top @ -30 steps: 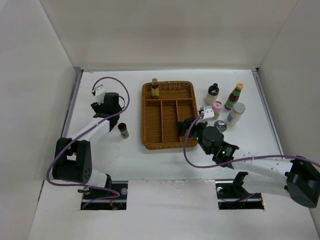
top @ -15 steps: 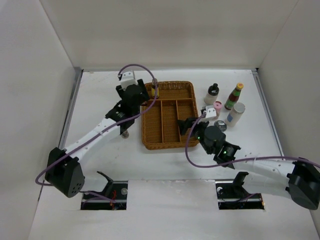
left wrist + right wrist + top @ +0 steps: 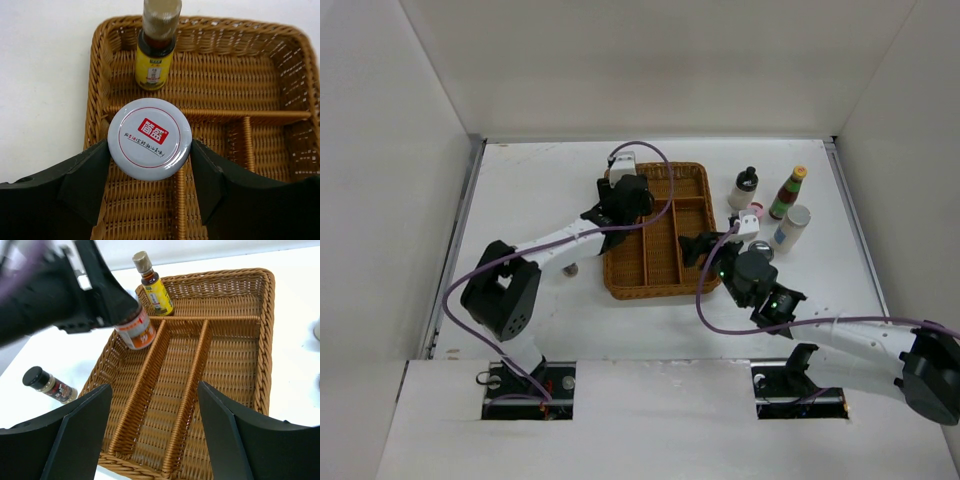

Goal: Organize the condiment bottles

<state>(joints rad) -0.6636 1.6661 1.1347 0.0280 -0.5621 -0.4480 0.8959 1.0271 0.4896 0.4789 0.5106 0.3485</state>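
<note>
Left claw [image 3: 150,167] is clamped on the white-lidded jar [image 3: 150,137], one finger on each side just under the lid. We're holding it upright, long axis vertical, lid facing the wrist camera.

The jar sits over the rear end of the left long slot of the tray [image 3: 98,90], tight against the cross divider. The lid's outline overlaps that divider and the first long divider. We can't tell whether the base is touching the weave or just above it.

The yellow-label bottle [image 3: 156,55] stands in the wide rear slot just behind the jar, apart from it.

Key relation, as we read it: the drop is straight down, but the jar should sit a bit toward the tray's near side so the base clears the cross divider.

Right claw [image 3: 154,405] is spread wide with nothing in it, hovering over the tray's right side.

Left to sort:
- Right of the tray, closer to the right arm: black-capped bottle [image 3: 744,188], sauce bottle [image 3: 786,192], white bottle [image 3: 790,228].
- On the table left of the tray, on the left arm's side: small shaker [image 3: 47,384].
</note>
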